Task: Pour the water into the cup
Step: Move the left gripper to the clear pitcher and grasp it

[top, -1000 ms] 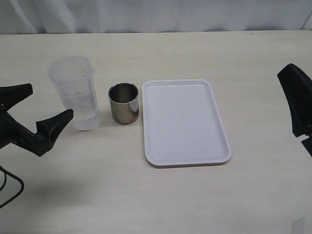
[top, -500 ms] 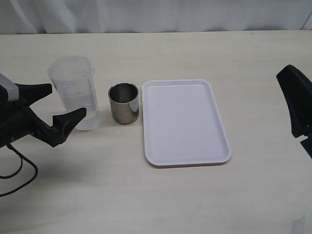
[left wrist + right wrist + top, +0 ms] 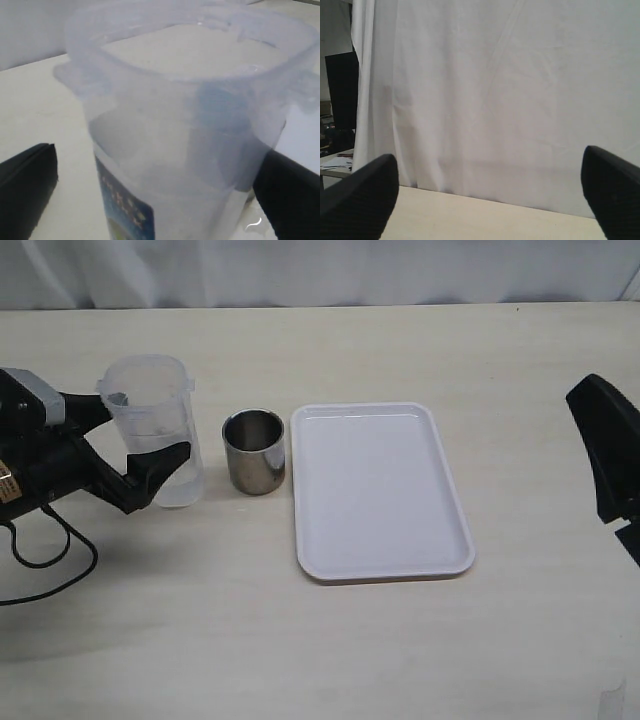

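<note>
Translucent jug [image 3: 150, 390], blue label [image 3: 125, 205] illegible, stands inside spread left claw [image 3: 145, 430]; right claw [image 3: 490, 192] spread, empty.

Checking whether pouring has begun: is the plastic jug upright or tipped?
Upright. The jug stands on its base on the table, mouth up, with the water low inside. The open left gripper sits either side of it.

You can count one jug [image 3: 155, 430], and it has water [image 3: 176, 478] in it. You can count one cup [image 3: 253, 451], small and shiny. You can count one white tray [image 3: 378, 490]. You have two claws, a left claw [image 3: 142, 430] and a right claw [image 3: 489, 156], each with two black fingers [image 3: 25, 190]. There is one desk [image 3: 330, 650].
</note>
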